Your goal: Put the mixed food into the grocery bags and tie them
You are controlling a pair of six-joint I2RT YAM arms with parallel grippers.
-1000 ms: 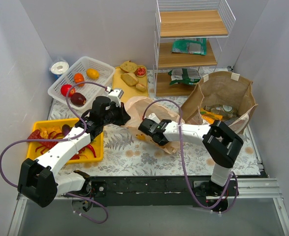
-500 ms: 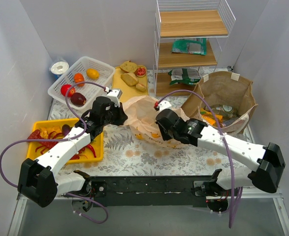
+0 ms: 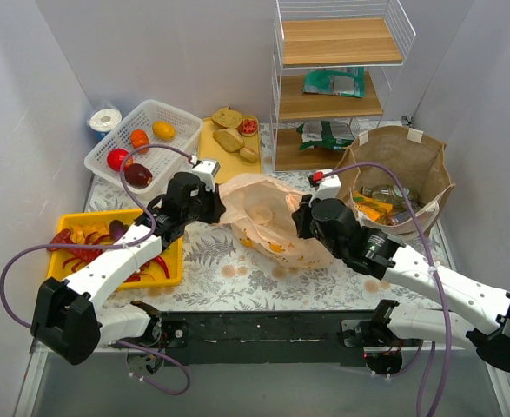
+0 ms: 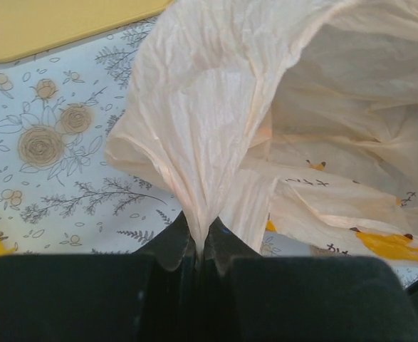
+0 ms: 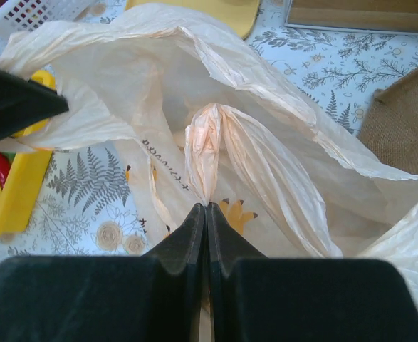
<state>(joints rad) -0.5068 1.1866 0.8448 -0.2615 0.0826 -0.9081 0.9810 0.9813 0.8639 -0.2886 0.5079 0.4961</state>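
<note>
Clenched on bunched film of peach plastic bag (image 3: 259, 200) with left gripper (image 4: 200, 241) and right gripper (image 5: 207, 210), opposite sides.

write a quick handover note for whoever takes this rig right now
Grippers: left gripper shut on the plastic bag at its left edge; right gripper shut on a fold of it.
Plastic bag lies mid-table, mouth open, untied; contents not visible.
Paper bag stands at right with some items inside, untied.
Left to do: peppers in the tray, bread on the board; then tie both bags.
</note>
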